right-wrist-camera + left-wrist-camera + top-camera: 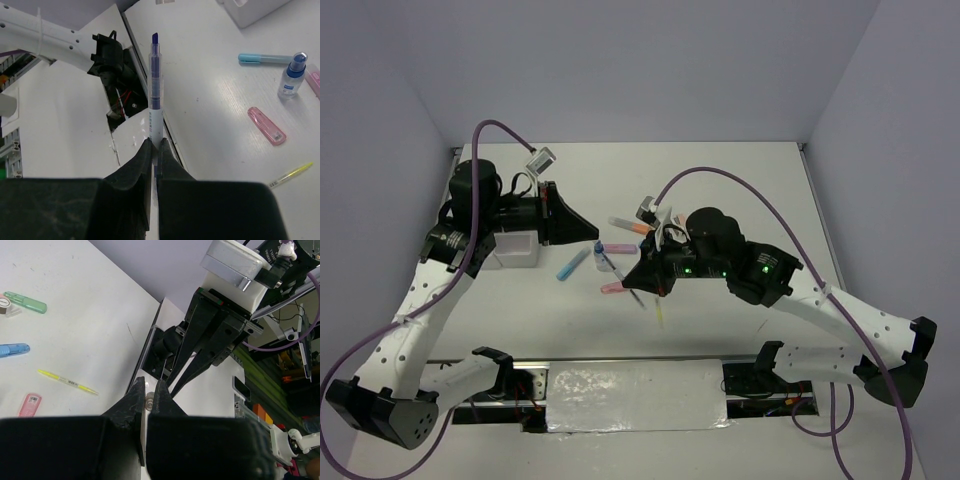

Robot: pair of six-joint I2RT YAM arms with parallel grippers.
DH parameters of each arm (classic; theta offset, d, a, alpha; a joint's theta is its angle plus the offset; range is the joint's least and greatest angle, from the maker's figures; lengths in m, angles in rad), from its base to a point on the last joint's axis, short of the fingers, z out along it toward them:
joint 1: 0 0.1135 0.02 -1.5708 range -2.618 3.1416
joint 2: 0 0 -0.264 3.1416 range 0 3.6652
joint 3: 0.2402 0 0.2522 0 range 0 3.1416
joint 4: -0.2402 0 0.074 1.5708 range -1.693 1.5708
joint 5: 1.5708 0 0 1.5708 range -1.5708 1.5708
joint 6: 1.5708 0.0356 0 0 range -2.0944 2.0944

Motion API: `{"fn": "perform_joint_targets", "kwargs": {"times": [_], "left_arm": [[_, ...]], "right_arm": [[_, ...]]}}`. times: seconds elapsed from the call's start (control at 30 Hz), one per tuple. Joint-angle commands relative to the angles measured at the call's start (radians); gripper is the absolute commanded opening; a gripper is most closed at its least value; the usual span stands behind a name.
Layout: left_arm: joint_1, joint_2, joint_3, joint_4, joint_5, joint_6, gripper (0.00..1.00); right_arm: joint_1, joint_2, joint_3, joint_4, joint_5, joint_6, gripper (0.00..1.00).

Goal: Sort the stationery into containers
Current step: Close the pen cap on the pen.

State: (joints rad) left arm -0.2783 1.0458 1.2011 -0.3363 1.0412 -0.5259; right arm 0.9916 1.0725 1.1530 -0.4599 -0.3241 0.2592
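- Right pincer [155,146]: clamped on blue-tipped pen [155,85], which sticks out crosswise on both sides of it.
- Left pincer [150,386]: together, nothing seen held.
- Hazard: grip sits near middle of crosswise pen, so it may pivot or slip in transit.

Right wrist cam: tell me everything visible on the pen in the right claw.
The pen is slim and looks plastic: white lower barrel with small print, translucent blue-violet upper section with ring joints, dark blue tip pointing up in the view. The right claw is shut on the white barrel, fingers pinching either side, and the pen runs across the claw. It appears held above the table, touching nothing else; its gripped part is hidden.
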Motion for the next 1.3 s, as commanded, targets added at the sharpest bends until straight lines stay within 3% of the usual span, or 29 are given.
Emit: {"fn": "perform_joint_targets", "kwargs": {"times": [0.0,1.27], "left_arm": [[-0.013,0.003,0.032,0.049,-0.001,0.004,0.00],[-0.029,0.003,-0.026,0.118,0.016,-0.006,0.00]], "right_arm": [[0.008,0.006,0.057,0.030,-0.017,-0.020,0.00],[0.007,0.010,0.083,0.023,0.092,-0.028,0.00]]}}
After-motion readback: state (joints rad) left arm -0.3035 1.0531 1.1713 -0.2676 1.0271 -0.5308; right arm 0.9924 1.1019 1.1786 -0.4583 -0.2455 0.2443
